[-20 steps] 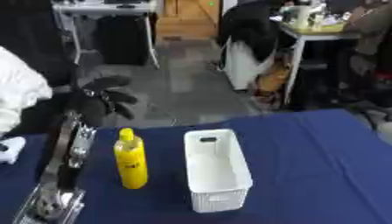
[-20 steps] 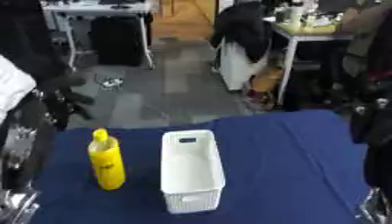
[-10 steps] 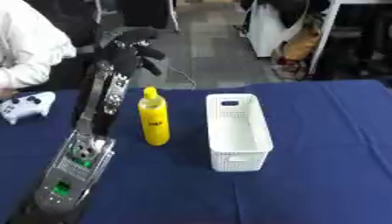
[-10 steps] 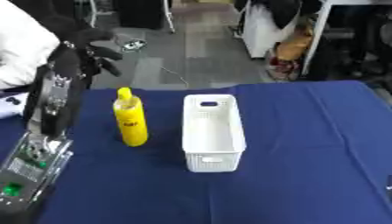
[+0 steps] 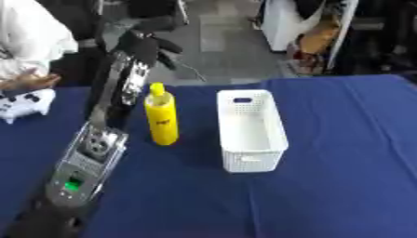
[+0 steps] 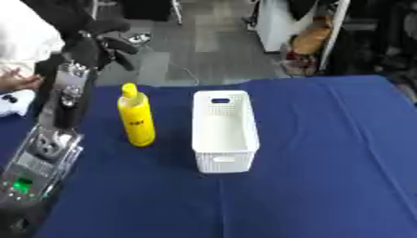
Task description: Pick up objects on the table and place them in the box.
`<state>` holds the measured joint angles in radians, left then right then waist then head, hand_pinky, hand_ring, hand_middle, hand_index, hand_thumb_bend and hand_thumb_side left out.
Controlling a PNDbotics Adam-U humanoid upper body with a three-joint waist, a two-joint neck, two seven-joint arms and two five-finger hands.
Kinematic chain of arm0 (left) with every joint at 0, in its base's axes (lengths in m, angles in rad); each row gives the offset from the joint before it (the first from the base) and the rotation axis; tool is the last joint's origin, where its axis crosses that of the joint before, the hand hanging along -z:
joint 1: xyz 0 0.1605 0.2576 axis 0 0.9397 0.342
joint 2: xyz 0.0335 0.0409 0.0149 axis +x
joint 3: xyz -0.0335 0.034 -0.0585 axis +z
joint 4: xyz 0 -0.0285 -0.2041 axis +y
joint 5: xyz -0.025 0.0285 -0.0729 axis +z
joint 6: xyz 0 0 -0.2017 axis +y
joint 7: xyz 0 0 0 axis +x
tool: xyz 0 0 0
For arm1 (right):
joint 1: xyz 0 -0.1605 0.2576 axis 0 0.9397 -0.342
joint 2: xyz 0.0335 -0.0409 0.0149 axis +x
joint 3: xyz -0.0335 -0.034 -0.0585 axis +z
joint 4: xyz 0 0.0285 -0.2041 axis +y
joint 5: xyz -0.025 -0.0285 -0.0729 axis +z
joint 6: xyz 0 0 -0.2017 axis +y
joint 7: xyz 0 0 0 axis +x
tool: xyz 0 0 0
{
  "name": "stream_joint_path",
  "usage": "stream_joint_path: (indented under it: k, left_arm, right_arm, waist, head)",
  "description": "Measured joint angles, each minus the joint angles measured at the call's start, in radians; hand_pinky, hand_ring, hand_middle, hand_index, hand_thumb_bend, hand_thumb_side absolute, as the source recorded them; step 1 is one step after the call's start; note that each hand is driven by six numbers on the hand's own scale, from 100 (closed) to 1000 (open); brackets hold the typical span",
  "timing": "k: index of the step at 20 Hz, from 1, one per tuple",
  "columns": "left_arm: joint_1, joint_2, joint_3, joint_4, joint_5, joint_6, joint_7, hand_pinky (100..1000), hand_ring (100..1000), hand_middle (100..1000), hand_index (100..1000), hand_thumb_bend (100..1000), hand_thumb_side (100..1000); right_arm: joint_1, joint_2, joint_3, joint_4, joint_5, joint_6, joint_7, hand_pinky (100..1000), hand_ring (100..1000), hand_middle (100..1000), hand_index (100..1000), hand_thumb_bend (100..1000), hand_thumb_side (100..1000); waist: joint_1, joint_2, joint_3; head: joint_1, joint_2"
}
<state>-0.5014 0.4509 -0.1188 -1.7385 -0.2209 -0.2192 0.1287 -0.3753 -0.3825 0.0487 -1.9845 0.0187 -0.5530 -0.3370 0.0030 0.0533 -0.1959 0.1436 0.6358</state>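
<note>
**Left hand raised beyond the bottle, basket standing empty**

The robot's black left hand is held up at the far end of its long silver-and-black left arm, which runs in from the lower left corner across the counter. Its fingers are curled in part, and nothing lies between them (it holds nothing that shows). The hand sits above the far edge of the counter, over the grey floor behind.

Just below the hand and slightly to its right stands the yellow plastic squeeze bottle with a pointed cap, upright on the dark blue cloth-covered counter. The bottle is just beside the forearm, and the two do not touch.

Further right of the hand, beyond the bottle, rests the white perforated plastic basket with a handle slot at its far end. It stands apart from the bottle, long side running away from the robot, and its inside shows only white floor.

To the left of the hand, at the counter's left edge, lies a white game controller, with a person's hand and white sleeve just above it.

The right hand shows in neither view.
</note>
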Motion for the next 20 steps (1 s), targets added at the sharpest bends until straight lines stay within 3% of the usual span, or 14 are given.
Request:
stream_joint_path:
  k: [3,10,13,14,20]
  left_arm:
    - [-0.052,0.041,-0.001,0.07,-0.082,0.027,-0.027,530,636,797,883,185,996]
    - [-0.148,0.102,-0.02,0.245,-0.301,0.014,-0.086,649,741,870,944,485,890]
    - [-0.166,0.107,-0.026,0.303,-0.388,0.007,-0.121,677,765,891,968,495,875]
    - [-0.171,0.108,-0.029,0.32,-0.414,0.007,-0.138,706,787,916,985,461,852]
    - [-0.187,0.108,-0.035,0.387,-0.508,-0.001,-0.222,693,763,894,958,453,830]
  right_arm:
    - [0.0,0.0,-0.001,0.0,0.002,0.003,-0.003,100,215,214,362,167,792]
    - [0.0,0.0,0.0,0.0,-0.003,0.004,-0.011,100,215,214,362,164,791]
    - [0.001,0.0,0.0,0.0,-0.007,0.006,-0.013,100,215,214,362,163,791]
    - [0.001,0.0,0.0,0.0,-0.007,0.006,-0.014,100,215,214,362,162,791]
    - [0.001,0.0,0.0,0.0,-0.007,0.007,-0.015,100,214,214,362,161,793]
  waist:
    - [0.003,-0.001,-0.003]
    - [0.006,-0.003,-0.005]
    - [0.006,-0.004,-0.005]
    - [0.006,-0.004,-0.005]
    - [0.008,-0.004,-0.006]
  head:
    - [0.0,0.001]
    - [0.007,0.001]
    - [0.009,-0.006]
    - [0.009,-0.011]
    - [0.009,-0.037]
